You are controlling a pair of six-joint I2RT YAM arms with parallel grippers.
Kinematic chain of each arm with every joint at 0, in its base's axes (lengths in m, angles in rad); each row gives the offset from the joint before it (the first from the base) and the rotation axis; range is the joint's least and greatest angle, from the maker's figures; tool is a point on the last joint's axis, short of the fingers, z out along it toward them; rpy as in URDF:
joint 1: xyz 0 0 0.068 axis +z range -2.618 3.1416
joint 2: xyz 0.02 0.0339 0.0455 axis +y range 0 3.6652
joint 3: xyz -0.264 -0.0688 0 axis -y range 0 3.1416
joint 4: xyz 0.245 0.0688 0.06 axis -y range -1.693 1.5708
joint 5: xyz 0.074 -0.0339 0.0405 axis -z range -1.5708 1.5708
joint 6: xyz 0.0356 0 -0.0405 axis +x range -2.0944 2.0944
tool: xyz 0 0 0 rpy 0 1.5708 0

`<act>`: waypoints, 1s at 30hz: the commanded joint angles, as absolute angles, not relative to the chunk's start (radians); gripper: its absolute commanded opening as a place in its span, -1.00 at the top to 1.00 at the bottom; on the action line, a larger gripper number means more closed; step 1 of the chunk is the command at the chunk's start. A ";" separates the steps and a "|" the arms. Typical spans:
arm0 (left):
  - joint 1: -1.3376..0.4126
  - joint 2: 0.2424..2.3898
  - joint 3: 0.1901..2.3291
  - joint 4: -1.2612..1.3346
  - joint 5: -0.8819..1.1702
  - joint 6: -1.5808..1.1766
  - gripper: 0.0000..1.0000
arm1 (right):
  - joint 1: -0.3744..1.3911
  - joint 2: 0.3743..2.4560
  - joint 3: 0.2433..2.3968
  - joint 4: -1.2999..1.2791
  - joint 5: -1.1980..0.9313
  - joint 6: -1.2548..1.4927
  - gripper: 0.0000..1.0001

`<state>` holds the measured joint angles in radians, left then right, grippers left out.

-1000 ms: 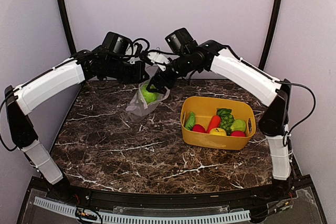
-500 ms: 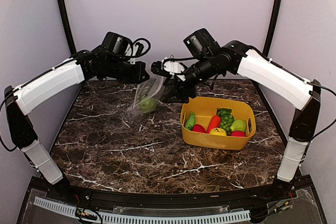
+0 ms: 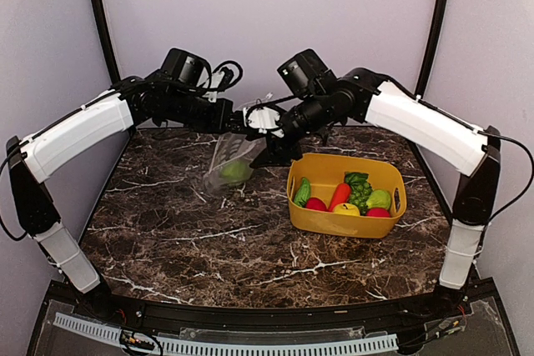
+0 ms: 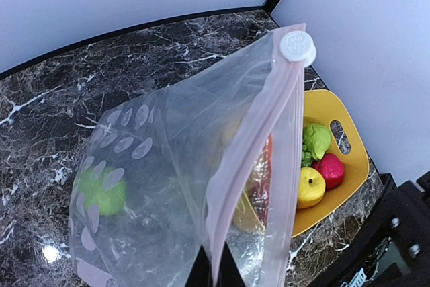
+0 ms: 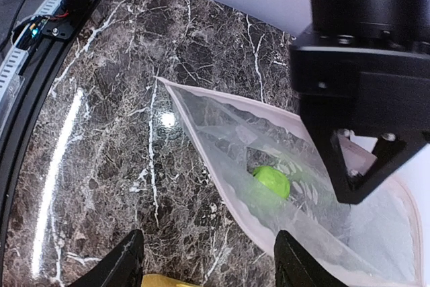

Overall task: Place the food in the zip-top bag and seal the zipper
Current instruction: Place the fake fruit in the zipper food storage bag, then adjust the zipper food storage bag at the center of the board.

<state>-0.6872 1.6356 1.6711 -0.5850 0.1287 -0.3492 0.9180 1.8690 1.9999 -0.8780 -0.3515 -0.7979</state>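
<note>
Toward the right edge of the marble table [image 3: 167, 239], a yellow basket [image 3: 334, 221] full of loose food [image 3: 340, 196], nothing over it. Left of the basket, nearer the back edge, the zip-top bag [image 3: 231, 158] hung mouth-up, one green fruit [image 3: 236, 171] inside. Left gripper [image 4: 213, 270] pinched shut on the zipper [image 4: 248, 146], well below the white slider [image 4: 297, 46]. Right gripper [image 5: 209, 236] spread apart, empty, just beside the bag on its basket side. Pinch plain only from the left wrist, lost behind the arms from above. Empty gap between the right fingers [image 5: 127, 260] plain only from the right wrist.
</note>
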 commanded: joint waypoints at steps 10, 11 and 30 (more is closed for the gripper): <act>-0.689 1.666 1.788 -0.752 0.202 -0.284 0.99 | 0.989 1.941 1.888 -0.681 -0.030 -0.966 0.19; -0.689 1.672 1.799 -0.761 0.193 -0.275 0.99 | 0.993 1.936 1.894 -0.682 -0.020 -0.969 0.33; -0.684 1.744 1.939 -0.888 -0.117 -0.178 0.99 | 1.069 1.904 2.047 -0.826 0.024 -0.937 0.81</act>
<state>-0.6872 1.7466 1.8683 -0.8143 0.0715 -0.2359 1.0618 1.9312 2.0674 -0.7982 0.0055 -0.9630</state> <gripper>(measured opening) 0.010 0.096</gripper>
